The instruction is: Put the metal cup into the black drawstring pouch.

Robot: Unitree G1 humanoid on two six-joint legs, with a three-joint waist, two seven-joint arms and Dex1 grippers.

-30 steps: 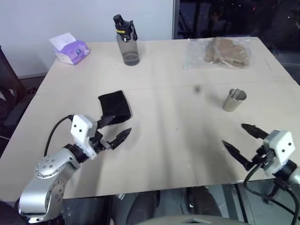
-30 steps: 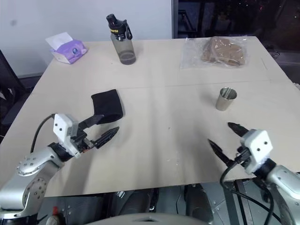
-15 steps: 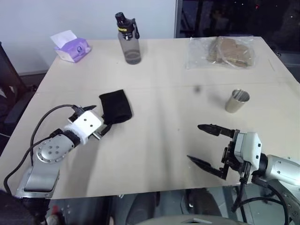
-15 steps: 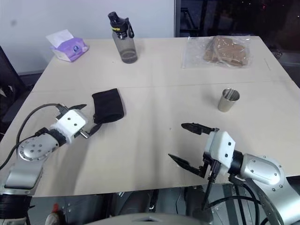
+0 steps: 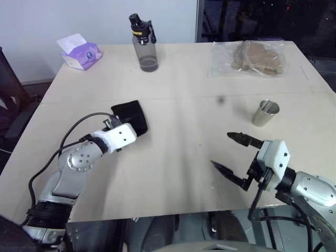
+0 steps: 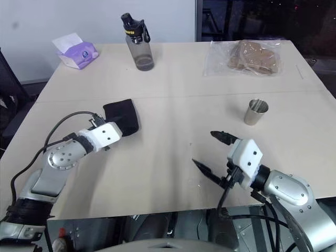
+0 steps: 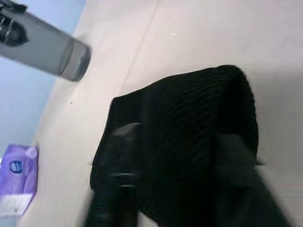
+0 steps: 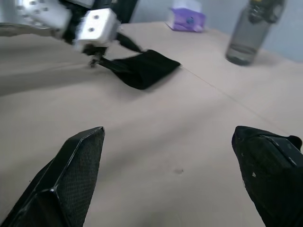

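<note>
Left eye view: metal cup (image 5: 263, 112) upright on table (image 5: 178, 79), right side.
Black drawstring pouch (image 5: 131, 117): flat, left of centre.
Left gripper (image 8: 116, 52): at pouch; closure cannot be told.
Right gripper (image 5: 233, 154): fingers spread, empty.

We take this for an office or lab room: a large pale beige table (image 5: 173, 173) stands against a plain light wall (image 5: 79, 16), beside a dark night-time window (image 5: 262, 21). A black office chair (image 5: 10, 100) sits at the table's left edge.
</note>
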